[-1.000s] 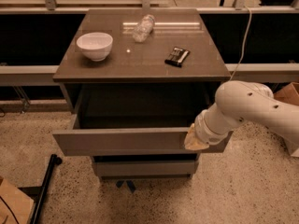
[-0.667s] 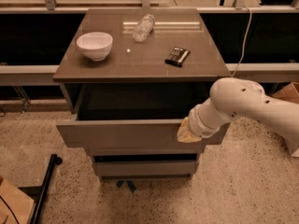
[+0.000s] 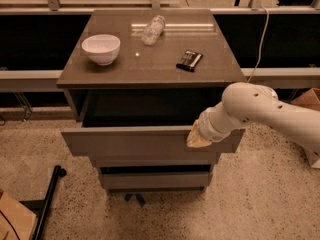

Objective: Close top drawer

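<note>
The top drawer (image 3: 130, 141) is the uppermost of three in a grey-brown cabinet. It stands pulled out partway, with a dark gap behind its plain flat front. My gripper (image 3: 196, 138) is at the end of the white arm, which reaches in from the right. It presses against the right part of the drawer front, near its top edge. The wrist and its tan cover hide the fingers.
On the cabinet top (image 3: 150, 66) lie a white bowl (image 3: 101, 48), a clear plastic bottle on its side (image 3: 153, 29) and a small dark packet (image 3: 189, 60). Two lower drawers (image 3: 155, 179) sit below. A black pole (image 3: 47, 204) lies on the floor at left.
The drawer front has moved back toward the cabinet, so the open gap is narrower. My gripper has moved with it, left and inward along the front.
</note>
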You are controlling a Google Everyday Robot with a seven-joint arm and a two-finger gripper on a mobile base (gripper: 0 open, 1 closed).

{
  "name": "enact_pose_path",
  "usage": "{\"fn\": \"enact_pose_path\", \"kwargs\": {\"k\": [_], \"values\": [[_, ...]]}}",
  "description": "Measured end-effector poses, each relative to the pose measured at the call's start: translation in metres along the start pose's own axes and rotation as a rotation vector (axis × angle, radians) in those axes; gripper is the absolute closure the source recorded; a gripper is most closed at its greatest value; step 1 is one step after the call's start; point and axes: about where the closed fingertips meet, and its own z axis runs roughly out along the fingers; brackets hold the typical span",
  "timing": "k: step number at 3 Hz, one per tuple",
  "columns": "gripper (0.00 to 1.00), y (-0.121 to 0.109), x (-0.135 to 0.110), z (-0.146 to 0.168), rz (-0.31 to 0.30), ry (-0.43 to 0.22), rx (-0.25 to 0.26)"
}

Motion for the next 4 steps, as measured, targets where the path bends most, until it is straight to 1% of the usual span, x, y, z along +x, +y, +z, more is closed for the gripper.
{"fn": "enact_pose_path", "kwargs": {"k": [1, 2, 3, 4], "values": [[1.00, 0.002, -0.001, -0.001, 0.000, 0.000, 0.000], [1.00, -0.029, 0.005, 0.009, -0.012, -0.009, 0.040], [1.00, -0.026, 0.004, 0.009, -0.011, -0.009, 0.040], [1.00, -0.031, 0.008, 0.012, -0.002, -0.004, 0.054]]}}
